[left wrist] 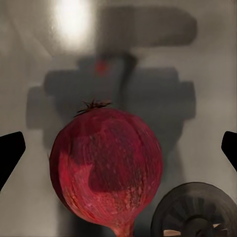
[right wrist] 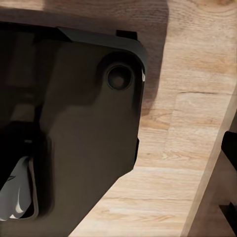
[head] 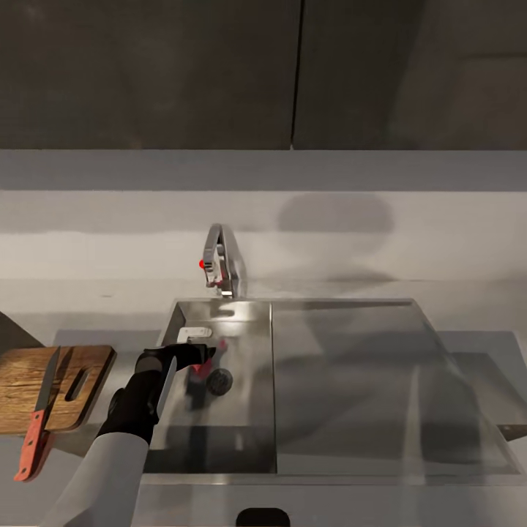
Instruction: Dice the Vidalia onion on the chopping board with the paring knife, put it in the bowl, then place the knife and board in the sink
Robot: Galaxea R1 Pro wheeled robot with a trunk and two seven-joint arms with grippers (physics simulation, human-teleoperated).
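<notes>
While the onion (left wrist: 106, 168) lay on the sink (head: 241, 439) floor just beside the drain (left wrist: 195, 212), we hung the left gripper (head: 192, 356) over it with fingers (left wrist: 11, 153) spread apart, not yet touching.

We judged a clean pick needed the fingers lowered evenly either side of the red bulb's widest part, clear of the drain, before closing. Outward, the chopping board (head: 51, 388) sat on the countertop (head: 439, 322) left of the basin, the paring knife (head: 40, 424) across it. We could not tell the right gripper's state.
</notes>
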